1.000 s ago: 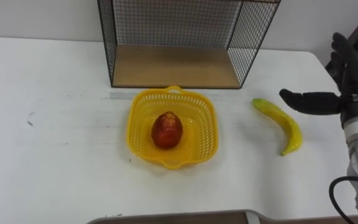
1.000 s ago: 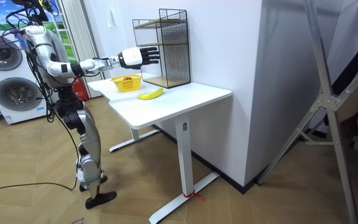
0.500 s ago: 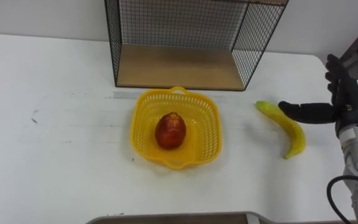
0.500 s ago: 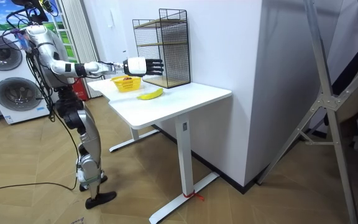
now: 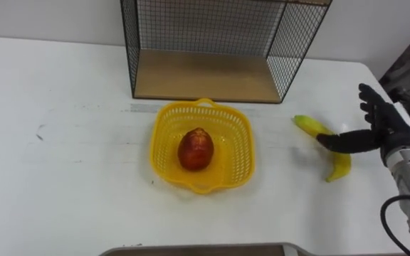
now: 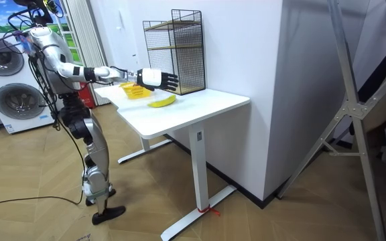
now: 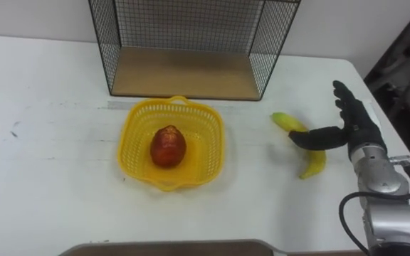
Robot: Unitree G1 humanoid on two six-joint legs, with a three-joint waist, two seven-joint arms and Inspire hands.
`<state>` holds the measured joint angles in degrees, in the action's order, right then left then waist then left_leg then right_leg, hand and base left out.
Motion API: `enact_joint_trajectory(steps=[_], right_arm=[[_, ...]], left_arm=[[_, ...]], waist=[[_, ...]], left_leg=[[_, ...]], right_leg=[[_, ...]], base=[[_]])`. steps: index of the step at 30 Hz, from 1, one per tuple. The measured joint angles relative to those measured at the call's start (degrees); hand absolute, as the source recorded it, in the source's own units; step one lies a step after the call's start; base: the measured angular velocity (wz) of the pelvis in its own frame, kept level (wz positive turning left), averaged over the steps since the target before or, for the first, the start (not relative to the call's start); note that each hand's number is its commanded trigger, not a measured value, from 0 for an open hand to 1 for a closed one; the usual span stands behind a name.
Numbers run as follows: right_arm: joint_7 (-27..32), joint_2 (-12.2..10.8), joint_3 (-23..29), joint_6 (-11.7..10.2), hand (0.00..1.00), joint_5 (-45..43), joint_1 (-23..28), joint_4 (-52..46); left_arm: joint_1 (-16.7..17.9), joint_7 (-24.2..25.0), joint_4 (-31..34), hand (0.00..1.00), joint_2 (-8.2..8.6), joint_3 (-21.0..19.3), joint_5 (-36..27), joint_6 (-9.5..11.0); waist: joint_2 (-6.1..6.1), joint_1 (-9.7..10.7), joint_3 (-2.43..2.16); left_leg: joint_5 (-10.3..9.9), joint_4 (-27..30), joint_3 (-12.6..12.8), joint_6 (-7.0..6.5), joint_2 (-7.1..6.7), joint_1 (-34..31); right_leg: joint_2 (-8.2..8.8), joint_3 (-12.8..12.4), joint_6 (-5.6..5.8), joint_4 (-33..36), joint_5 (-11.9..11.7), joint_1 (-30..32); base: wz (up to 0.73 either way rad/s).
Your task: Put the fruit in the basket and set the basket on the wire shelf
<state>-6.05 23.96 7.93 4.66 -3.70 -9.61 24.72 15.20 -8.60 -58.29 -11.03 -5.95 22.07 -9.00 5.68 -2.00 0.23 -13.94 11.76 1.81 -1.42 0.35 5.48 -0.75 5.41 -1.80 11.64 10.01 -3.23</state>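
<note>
White table (image 5: pixel 70 163) fills the space before the robot, and everything stands on it. The right hand (image 5: pixel 383 128) comes in from the right edge, its fingers (image 5: pixel 367 99) straight and spread, pointing about level and away from the robot. The thumb (image 5: pixel 340 141) stretches out to the left across the middle of a yellow curved banana (image 5: pixel 339 165). Whether the thumb presses the banana or hangs just above it cannot be told. The banana lies flat on the table, one tip towards the shelf and the other towards the robot.

Left of the banana, and apart from it, sits a yellow plastic lattice basket (image 5: pixel 233 153) with a red rounded fruit (image 5: pixel 194 149) in its middle. Just behind the basket stands a black wire shelf (image 5: pixel 205 75) with a wooden board as its floor and its open side towards the robot.

From the room view the robot stands upright on a wooden floor at the table's long side, right arm held out over the tabletop. White washing machines (image 6: pixel 12 100) stand behind it.
</note>
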Motion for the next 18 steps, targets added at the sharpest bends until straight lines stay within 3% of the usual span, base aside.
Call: enact_joint_trajectory(steps=[6, 18], right_arm=[[-2.45, 0.01, -0.27, 1.43, 0.0, -1.8, -1.53, 10.08], [-4.31, 0.04, -2.15, 1.49, 0.0, -6.5, -2.12, 11.11]], left_arm=[[-2.29, 0.52, 0.34, 0.0, -1.17, 0.27, -2.24, -0.32], [-5.24, 2.23, 0.26, 0.0, -1.9, 0.15, -6.21, -0.11]], waist=[[0.15, 0.11, -0.11], [-0.03, 0.19, 0.02]], left_leg=[[0.05, -0.01, -0.42, -0.06, -0.05, 0.18], [0.05, -0.1, -0.46, -0.06, 0.16, 0.74]], right_leg=[[0.31, 1.13, 0.01, -0.85, 0.0, -0.84], [0.33, 1.1, 0.03, -1.07, -0.02, -1.44]], base=[[0.07], [0.0]])
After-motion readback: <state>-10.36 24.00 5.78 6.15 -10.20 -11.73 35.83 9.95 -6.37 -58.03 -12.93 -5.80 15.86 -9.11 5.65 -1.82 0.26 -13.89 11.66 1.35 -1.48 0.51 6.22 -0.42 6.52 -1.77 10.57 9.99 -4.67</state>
